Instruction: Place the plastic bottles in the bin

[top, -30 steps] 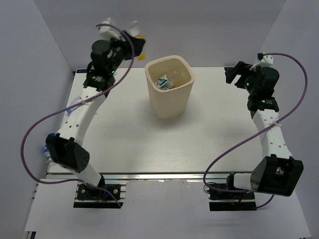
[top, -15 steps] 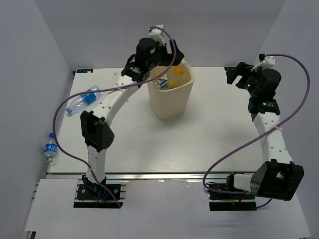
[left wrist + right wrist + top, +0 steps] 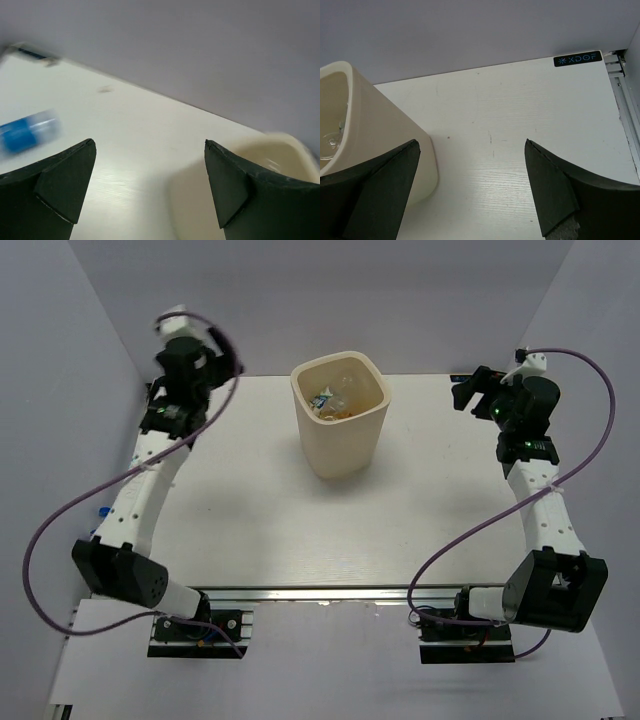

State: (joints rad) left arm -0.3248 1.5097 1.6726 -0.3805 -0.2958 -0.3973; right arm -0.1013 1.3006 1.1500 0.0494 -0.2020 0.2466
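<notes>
The cream bin (image 3: 340, 435) stands at the middle back of the table, with plastic bottles (image 3: 333, 403) lying inside, one with a blue-white label. My left gripper (image 3: 149, 145) is open and empty, raised at the far left; its wrist (image 3: 188, 365) is well left of the bin. In the left wrist view a blurred clear bottle with a blue label (image 3: 27, 132) lies on the table at the left, and the bin's rim (image 3: 282, 150) shows at the right. My right gripper (image 3: 472, 142) is open and empty, right of the bin (image 3: 355, 125).
The white table (image 3: 420, 500) ends at a metal rail along its near edge (image 3: 330, 592). Grey walls close the back and both sides. A purple cable loops from each arm. A black label (image 3: 577, 59) marks the table's far right corner.
The left arm swung over the bin, opened its jaws and let an orange bottle drop in, then swung back to the far left. The right arm stayed still.
</notes>
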